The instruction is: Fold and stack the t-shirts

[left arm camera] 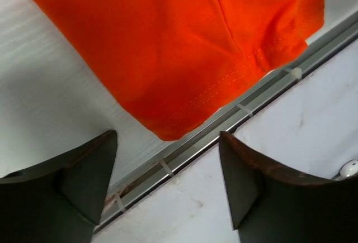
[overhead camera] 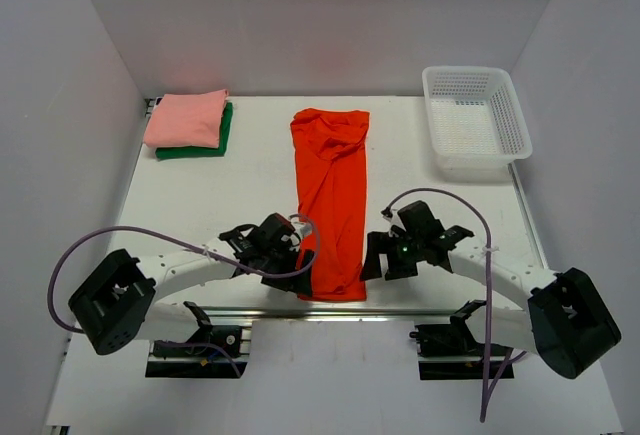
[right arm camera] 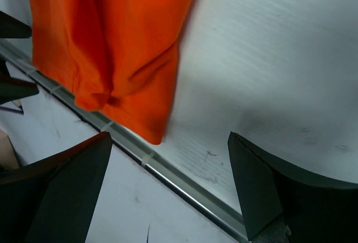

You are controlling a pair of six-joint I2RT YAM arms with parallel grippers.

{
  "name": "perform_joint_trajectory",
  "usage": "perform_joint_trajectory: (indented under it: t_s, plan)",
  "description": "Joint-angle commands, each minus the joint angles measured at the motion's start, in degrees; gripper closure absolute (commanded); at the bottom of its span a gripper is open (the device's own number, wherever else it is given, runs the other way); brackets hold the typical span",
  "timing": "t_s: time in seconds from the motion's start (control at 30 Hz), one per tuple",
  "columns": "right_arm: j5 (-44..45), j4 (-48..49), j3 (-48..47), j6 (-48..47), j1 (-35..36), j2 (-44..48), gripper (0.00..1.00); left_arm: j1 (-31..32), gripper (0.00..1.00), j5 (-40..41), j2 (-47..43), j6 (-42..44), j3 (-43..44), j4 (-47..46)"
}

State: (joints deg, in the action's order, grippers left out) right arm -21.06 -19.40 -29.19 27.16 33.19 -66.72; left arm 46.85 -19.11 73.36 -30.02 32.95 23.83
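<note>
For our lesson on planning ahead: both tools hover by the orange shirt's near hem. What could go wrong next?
The shirt ends right at the metal rail, so the left tool or right tool may strike metal. Pinching only the top layer could undo the lengthwise fold.

White table (overhead camera: 250, 185), orange-red t-shirt (overhead camera: 330, 195) folded long down the middle, green t-shirt (overhead camera: 196, 153) beneath pink t-shirt (overhead camera: 185, 120) far left, mesh basket (overhead camera: 517, 115) far right

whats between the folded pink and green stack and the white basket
The orange-red t-shirt, laid out lengthwise, with bare table on either side of it. The top external view shows this.
</note>
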Motion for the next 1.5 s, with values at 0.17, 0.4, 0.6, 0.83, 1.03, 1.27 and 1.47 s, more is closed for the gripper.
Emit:
perform_joint_trajectory:
  t_s: [0.17, 0.4, 0.6, 0.83, 1.03, 1.27, 1.47]
  plan:
    - [-4.16, 4.89, 1.68, 3.60, 5.65, -4.89, 0.17, 4.65, 0.37, 9.62, 4.15, -3.99, 4.05, 2.19]
    - [-4.69, 7.88, 2.91, 5.19, 8.56, -6.93, 0.28, 5.88, 0.82, 10.15, 4.16, -4.52, 4.58, 1.74]
    - [-3.20, 8.32, 4.31, 6.33, 9.26, -8.25, 0.71, 5.88, 1.00, 8.92, 3.63, -4.52, 3.36, 0.33]
    - [-2.14, 11.40, 8.79, 9.93, 9.52, -6.59, 1.00, 6.41, 1.00, 8.83, -2.94, -7.32, -1.83, 0.94]
    - [-1.00, 7.89, 10.82, 8.18, 9.53, 1.14, 1.00, 6.41, 1.00, 7.96, -9.19, -9.88, -6.05, -1.23]
    - [-8.99, 9.03, 8.54, 6.42, 11.98, 8.34, 1.00, 6.41, 1.00, 5.41, -12.45, -9.88, -6.32, -4.06]
    - [-9.53, 0.01, 8.97, 9.23, 14.36, 13.71, 1.00, 6.41, 1.00, 1.19, -14.21, -11.11, -5.79, 0.15]
